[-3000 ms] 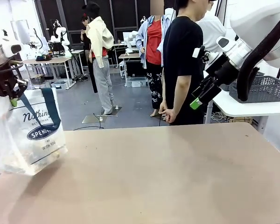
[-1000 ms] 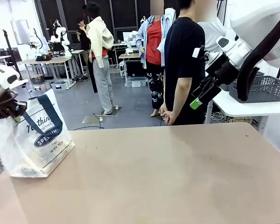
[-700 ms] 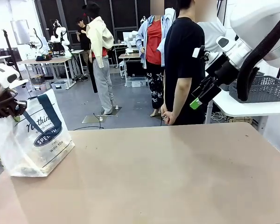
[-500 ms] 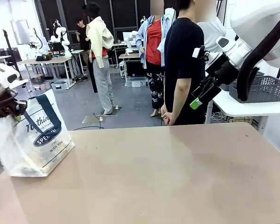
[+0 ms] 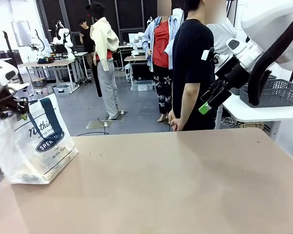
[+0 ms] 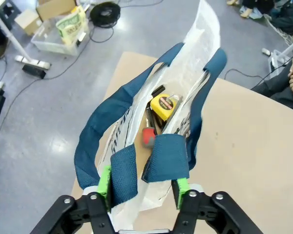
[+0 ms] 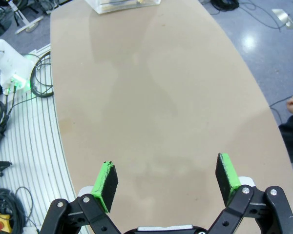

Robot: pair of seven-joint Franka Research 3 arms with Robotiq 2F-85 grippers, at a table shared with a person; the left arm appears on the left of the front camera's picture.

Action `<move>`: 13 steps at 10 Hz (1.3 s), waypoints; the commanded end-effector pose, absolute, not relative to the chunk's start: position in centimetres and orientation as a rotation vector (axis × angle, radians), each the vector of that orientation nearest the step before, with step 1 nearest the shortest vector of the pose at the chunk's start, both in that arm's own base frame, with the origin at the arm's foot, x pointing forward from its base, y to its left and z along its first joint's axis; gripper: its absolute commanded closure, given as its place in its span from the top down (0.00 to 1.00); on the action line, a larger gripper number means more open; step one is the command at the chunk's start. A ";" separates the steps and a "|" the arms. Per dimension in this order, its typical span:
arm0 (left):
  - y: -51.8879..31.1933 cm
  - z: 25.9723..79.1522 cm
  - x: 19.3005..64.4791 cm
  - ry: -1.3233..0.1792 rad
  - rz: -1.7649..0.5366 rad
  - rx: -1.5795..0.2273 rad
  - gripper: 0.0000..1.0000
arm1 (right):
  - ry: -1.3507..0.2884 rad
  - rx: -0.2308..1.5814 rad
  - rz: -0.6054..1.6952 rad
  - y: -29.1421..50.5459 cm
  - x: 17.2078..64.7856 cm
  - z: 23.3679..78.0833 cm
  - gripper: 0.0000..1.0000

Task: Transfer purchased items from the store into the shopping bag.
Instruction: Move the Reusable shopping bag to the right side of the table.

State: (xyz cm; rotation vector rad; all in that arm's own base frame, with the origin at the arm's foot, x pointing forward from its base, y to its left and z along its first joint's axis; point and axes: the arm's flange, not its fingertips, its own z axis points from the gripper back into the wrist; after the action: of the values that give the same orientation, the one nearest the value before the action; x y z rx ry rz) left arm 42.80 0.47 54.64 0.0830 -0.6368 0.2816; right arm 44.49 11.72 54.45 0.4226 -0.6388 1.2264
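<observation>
Left fingers (image 6: 142, 187) are spread, the shopping bag's (image 5: 36, 146) navy handles (image 6: 151, 163) between them; right fingers (image 7: 167, 185) gape over bare bench (image 7: 156, 97).

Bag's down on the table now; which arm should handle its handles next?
Left. The left gripper sits open around the navy handles of the shopping bag; the right gripper hangs open over bare table, far away.
</observation>
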 end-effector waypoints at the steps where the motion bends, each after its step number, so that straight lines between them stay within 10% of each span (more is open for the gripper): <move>1: 0.2 57.1 41.9 -0.654 0.225 0.067 1.00 | -0.620 0.414 1.216 11.8 44.4 54.4 1.00; 10: -1.8 60.8 44.3 -0.565 -0.423 -0.110 1.00 | -0.620 0.414 1.216 11.8 44.4 54.4 1.00; 13: -2.2 60.6 43.5 -0.573 -0.322 -0.095 1.00 | -0.620 0.414 1.216 11.8 44.4 54.4 1.00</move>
State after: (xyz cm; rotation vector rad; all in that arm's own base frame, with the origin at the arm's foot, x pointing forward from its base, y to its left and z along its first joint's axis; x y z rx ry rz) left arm 43.95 -2.69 60.36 -0.0923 -0.5688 -0.3849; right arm 44.49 11.73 54.45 0.4226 -0.6387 1.2265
